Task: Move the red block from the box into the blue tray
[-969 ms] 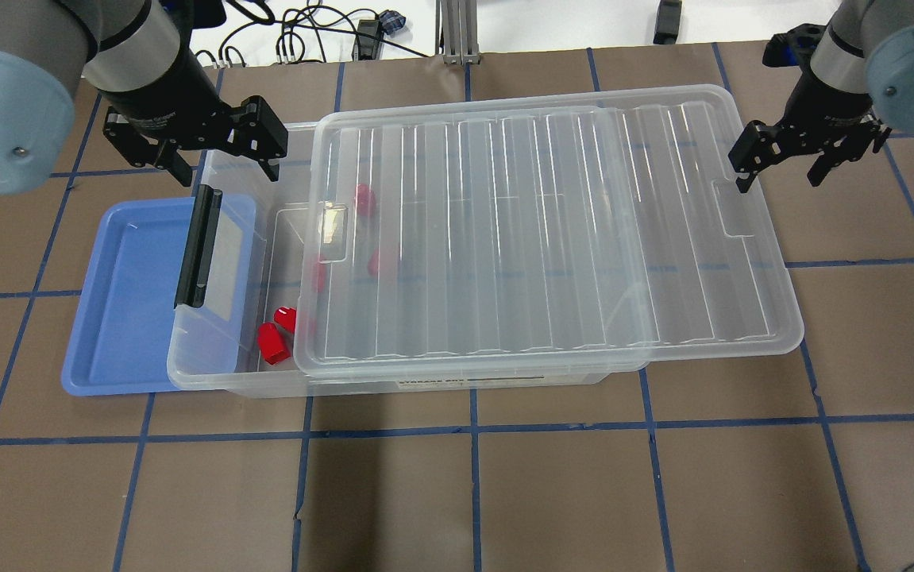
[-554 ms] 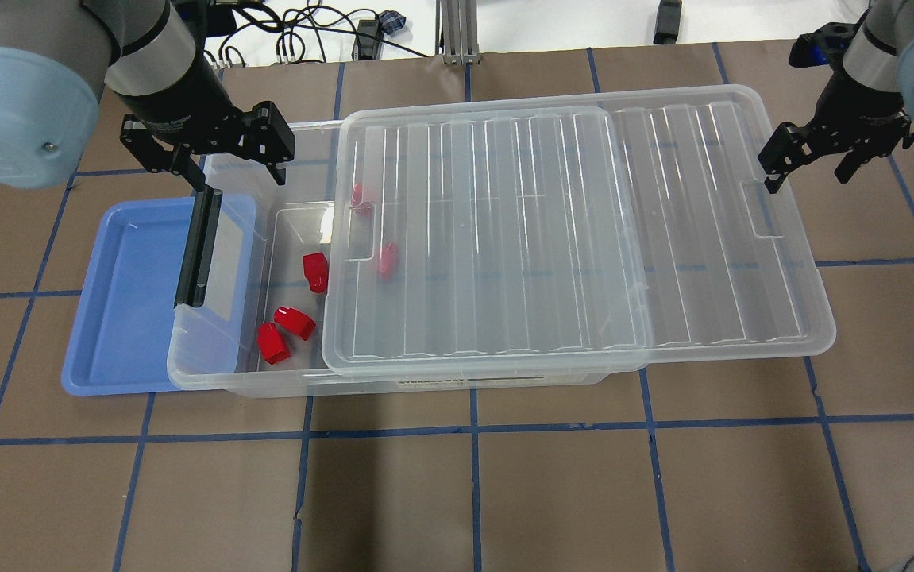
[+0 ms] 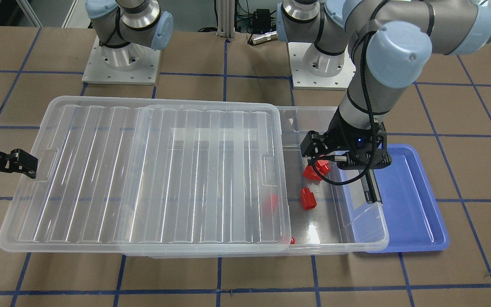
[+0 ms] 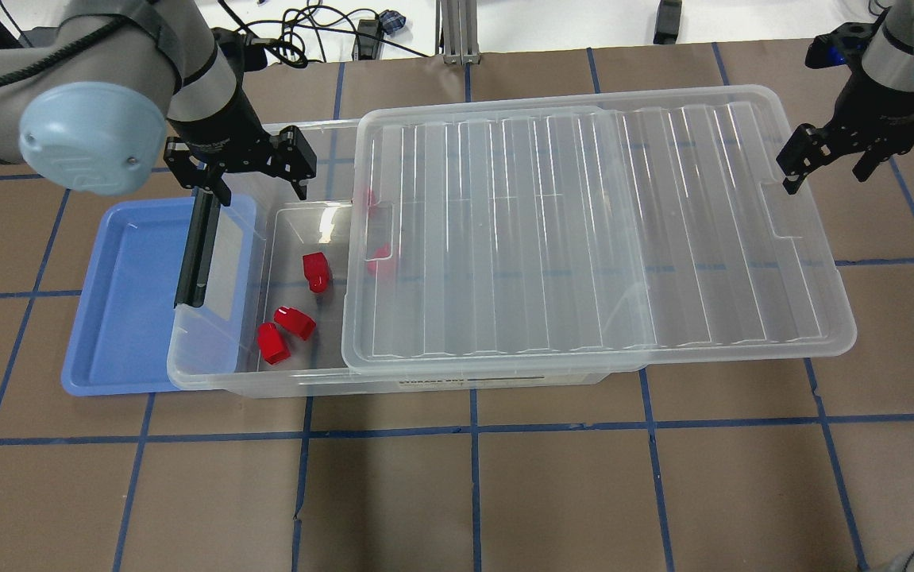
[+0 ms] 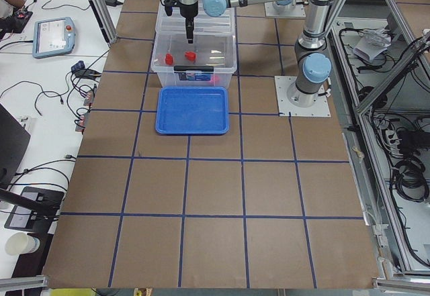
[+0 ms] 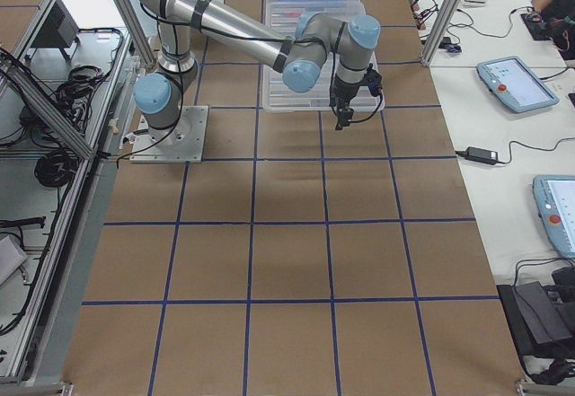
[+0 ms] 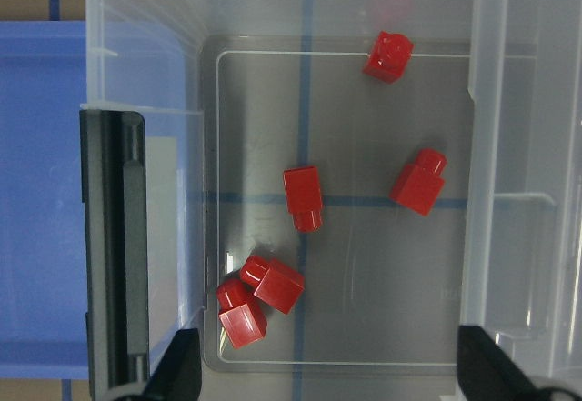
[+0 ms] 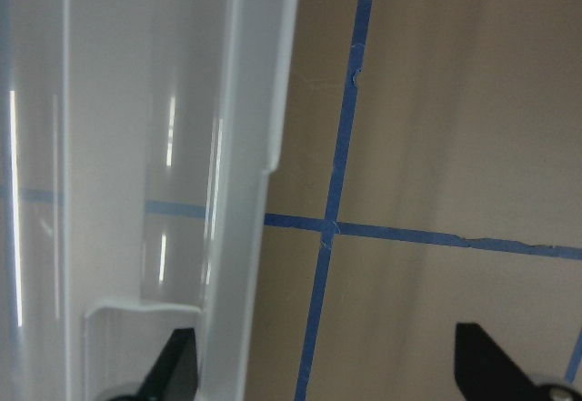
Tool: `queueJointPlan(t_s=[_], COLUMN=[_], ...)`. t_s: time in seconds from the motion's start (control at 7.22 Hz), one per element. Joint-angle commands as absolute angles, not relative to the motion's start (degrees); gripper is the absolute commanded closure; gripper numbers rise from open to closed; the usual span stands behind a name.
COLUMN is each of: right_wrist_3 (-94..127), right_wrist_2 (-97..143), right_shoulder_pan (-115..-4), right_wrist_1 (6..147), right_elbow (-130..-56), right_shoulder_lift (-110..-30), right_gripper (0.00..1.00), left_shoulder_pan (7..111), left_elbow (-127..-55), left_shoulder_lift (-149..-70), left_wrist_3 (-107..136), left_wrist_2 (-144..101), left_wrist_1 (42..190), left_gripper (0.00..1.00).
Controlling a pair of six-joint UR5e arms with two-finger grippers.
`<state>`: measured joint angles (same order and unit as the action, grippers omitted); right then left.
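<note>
box (image 4: pixel 250 380) – lid (image 4: pixel 584 238) half-off, five red blocks (image 7: pixel 304 198) inside; left gripper (image 4: pixel 260 187), right gripper (image 4: pixel 826 176) – jaws apart, empty

Overhead view: box (image 4: pixel 425 386) runs left-right across the table, its left end and handle bar (image 4: pixel 196 246) overlapping the tray's (image 4: pixel 119 318) right part. Lid (image 4: pixel 584 238) sits on the box shifted right, overhanging its right end, with the left end uncovered. Three blocks (image 4: pixel 316 272) lie in the uncovered part, two touching near the front wall and one behind them; two more under the lid's left edge

The label (image 4: pixel 464 382) on the box (image 4: pixel 266 386) is too blurred to read.
</note>
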<state>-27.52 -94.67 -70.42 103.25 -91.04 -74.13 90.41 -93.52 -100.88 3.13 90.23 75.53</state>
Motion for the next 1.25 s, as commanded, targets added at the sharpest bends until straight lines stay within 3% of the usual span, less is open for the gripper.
queueJointPlan(t_s=[0.0,0.69,1.11], right_wrist_3=[-30.22,-29.62,-29.44], right_wrist_2=[-94.75,-94.31,-94.31], right_shoulder_pan=[-68.92,-68.55,-68.82], right_wrist_1=[103.45,102.48,97.74], right_elbow=[-90.97,-89.22,-87.98], right_shoulder_lift=[-74.0,-75.23,-82.67], right_gripper=[0.0,0.0,0.0], left_shoulder_pan=[89.74,89.74,89.74], left_elbow=[-95.27,-101.49,-103.87], left_shoulder_lift=[-105.53,-109.06,-113.19], left_wrist_3=[3.51,4.39,7.72], left_wrist_2=[89.74,89.65,89.47], left_wrist_1=[69.37,59.19,53.98], left_gripper=[0.0,0.0,0.0])
